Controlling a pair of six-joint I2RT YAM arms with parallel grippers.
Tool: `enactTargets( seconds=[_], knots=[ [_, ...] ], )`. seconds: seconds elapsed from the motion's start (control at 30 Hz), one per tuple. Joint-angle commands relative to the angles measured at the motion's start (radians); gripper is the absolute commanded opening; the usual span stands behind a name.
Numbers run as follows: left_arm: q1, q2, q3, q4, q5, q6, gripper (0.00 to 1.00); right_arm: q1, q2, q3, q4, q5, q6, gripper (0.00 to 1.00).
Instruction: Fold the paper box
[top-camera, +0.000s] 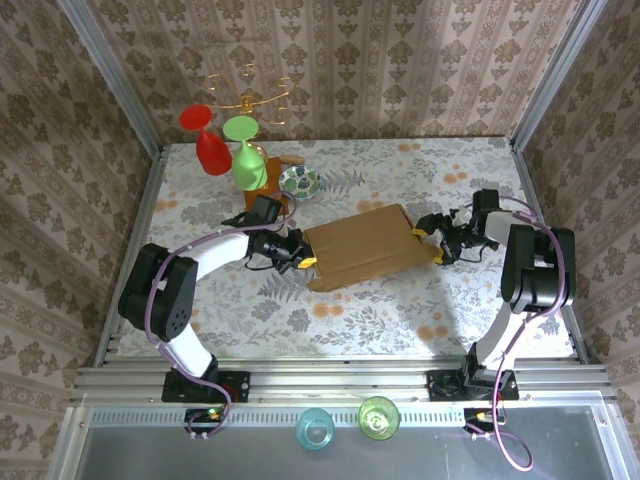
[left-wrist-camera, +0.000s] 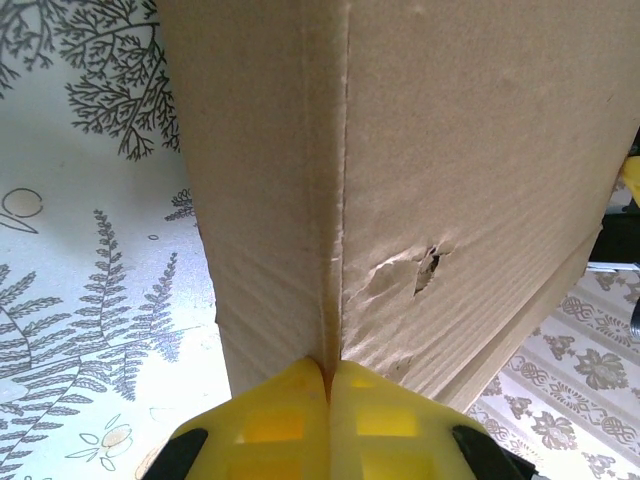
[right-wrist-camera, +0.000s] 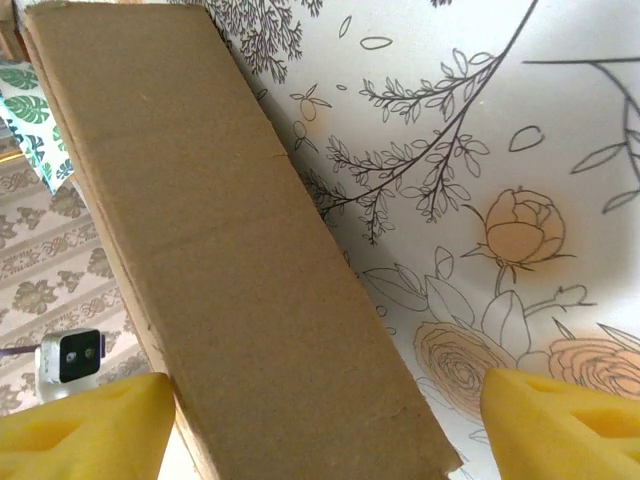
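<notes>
One box (top-camera: 365, 245) lay mid table (top-camera: 480, 310). Left gripper (top-camera: 301, 259) pinched its 9 o'clock edge; right gripper (top-camera: 431, 241) gaped open at 3 o'clock. Best anchor left, closing right squarely.

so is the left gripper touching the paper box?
Touching. Left wrist view: the left gripper is shut on the paper box at its creased edge, cardboard running straight into the closed jaws.

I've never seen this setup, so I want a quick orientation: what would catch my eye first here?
The tan paper box lying in the centre stands out most. The left gripper is shut on its left edge, while the right gripper is open at its right end. At the far left, a red goblet and a green goblet add bright colour.
</notes>
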Motion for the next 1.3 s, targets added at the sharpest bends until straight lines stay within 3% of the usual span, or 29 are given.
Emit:
enactTargets(
  seconds=[0.0, 0.43, 0.83, 0.97, 1.07, 1.27],
  knots=[
    [0.010, 0.011, 0.016, -0.002, 0.041, -0.023, 0.00, 0.008, 0.012, -0.004, 0.023, -0.073, -0.015, 0.82],
    [0.015, 0.037, 0.018, 0.045, 0.067, -0.049, 0.00, 0.049, 0.024, -0.090, 0.263, -0.168, 0.169, 0.81],
    [0.020, 0.030, 0.028, 0.064, 0.087, -0.061, 0.00, 0.049, -0.041, -0.118, 0.389, -0.097, 0.354, 0.62],
    [0.020, 0.008, 0.038, 0.072, 0.079, -0.067, 0.20, 0.051, -0.084, -0.128, 0.413, -0.074, 0.420, 0.57],
    [0.052, -0.057, 0.034, 0.098, 0.026, -0.073, 0.31, 0.049, -0.118, -0.106, 0.336, -0.042, 0.443, 0.55],
    [0.053, -0.229, 0.005, 0.129, -0.159, -0.025, 0.41, 0.051, -0.155, -0.054, 0.146, -0.021, 0.549, 0.51]
  ],
)
